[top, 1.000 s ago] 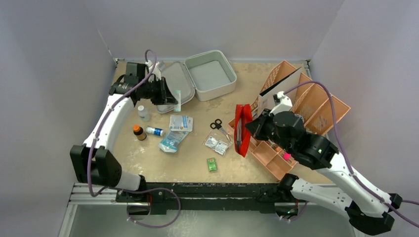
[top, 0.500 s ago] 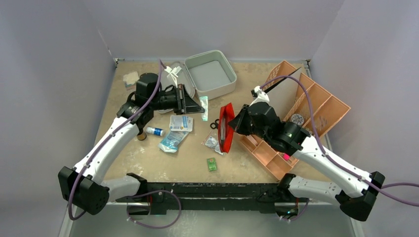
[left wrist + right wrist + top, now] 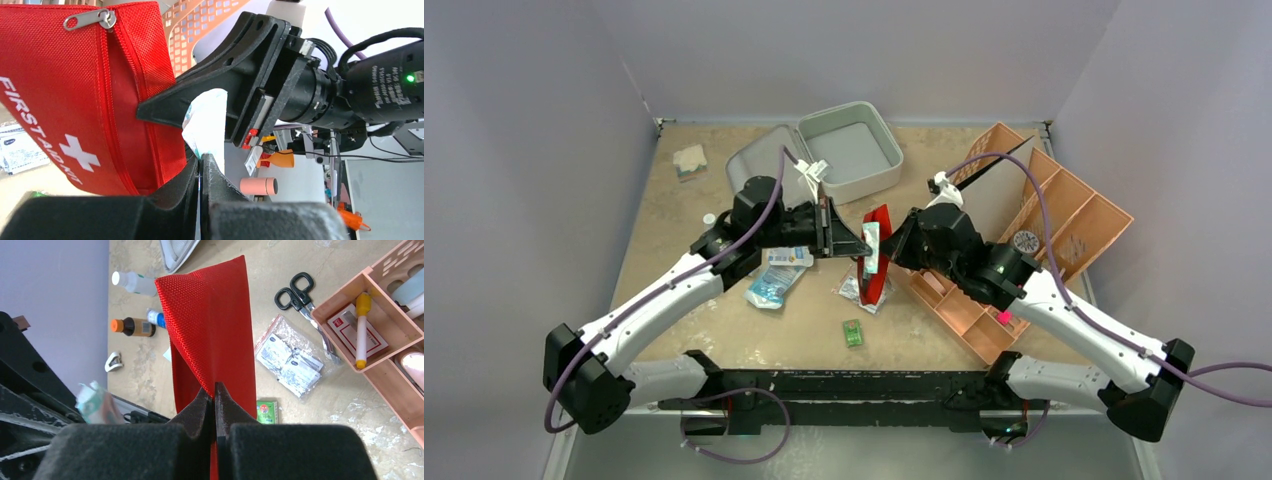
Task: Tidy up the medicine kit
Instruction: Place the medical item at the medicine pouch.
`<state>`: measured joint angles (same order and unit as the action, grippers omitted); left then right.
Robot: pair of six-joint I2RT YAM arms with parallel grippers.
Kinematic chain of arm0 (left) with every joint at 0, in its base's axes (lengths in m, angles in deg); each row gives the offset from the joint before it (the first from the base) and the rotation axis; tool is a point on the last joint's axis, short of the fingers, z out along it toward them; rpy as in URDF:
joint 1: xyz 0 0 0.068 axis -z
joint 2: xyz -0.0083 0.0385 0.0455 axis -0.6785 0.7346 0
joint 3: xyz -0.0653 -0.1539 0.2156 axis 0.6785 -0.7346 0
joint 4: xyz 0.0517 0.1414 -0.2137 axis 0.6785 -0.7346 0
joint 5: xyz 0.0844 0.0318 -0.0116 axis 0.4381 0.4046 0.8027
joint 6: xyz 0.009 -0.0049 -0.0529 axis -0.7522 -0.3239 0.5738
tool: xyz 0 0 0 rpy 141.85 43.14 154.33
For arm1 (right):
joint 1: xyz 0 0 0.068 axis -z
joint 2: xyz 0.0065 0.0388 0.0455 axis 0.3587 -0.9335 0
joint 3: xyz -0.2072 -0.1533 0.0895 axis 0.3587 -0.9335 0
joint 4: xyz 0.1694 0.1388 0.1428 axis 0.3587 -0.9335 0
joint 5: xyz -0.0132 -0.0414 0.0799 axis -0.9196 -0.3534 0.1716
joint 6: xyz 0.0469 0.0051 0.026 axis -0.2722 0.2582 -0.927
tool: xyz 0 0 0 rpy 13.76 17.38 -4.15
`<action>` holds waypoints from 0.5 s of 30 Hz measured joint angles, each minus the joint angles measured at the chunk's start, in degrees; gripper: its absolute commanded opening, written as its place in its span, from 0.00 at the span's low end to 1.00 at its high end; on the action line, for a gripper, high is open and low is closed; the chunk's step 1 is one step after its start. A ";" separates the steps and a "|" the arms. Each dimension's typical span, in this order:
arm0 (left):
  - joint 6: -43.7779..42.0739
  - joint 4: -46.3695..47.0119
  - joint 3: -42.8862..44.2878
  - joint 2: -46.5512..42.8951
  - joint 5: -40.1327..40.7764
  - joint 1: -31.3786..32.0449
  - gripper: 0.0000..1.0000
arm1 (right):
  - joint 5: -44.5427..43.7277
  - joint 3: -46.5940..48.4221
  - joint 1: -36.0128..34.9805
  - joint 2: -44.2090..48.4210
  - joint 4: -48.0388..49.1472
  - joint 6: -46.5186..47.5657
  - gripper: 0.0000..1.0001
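the left jaws are pinched shut on a small white-and-teal packet, held just beside the red first aid pouch in the middle of the top view. the right jaws are clamped tight on that pouch's fabric, which stands on edge over the worktop. the medicine kit lies open at the upper centre, its lid to the left partly behind the left arm; an orange tray sits at the right, with scissors and a small green box near the pouch.
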<state>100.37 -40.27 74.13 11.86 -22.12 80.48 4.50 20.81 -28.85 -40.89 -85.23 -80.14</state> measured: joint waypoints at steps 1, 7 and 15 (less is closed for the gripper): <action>-0.02 0.42 0.00 0.55 0.50 0.63 0.00 | 0.07 0.00 0.00 -0.15 0.11 -0.07 0.00; -1.33 0.13 -0.17 3.67 4.22 2.54 0.00 | 0.35 0.00 0.00 -0.26 0.57 -0.52 0.00; -4.48 -3.50 -0.52 4.46 9.68 3.93 0.00 | 0.52 -0.02 0.00 0.68 0.68 -0.50 0.00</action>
<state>95.89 -43.77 73.61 16.32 -12.44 84.42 5.03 20.79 -28.85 -40.21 -84.56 -80.64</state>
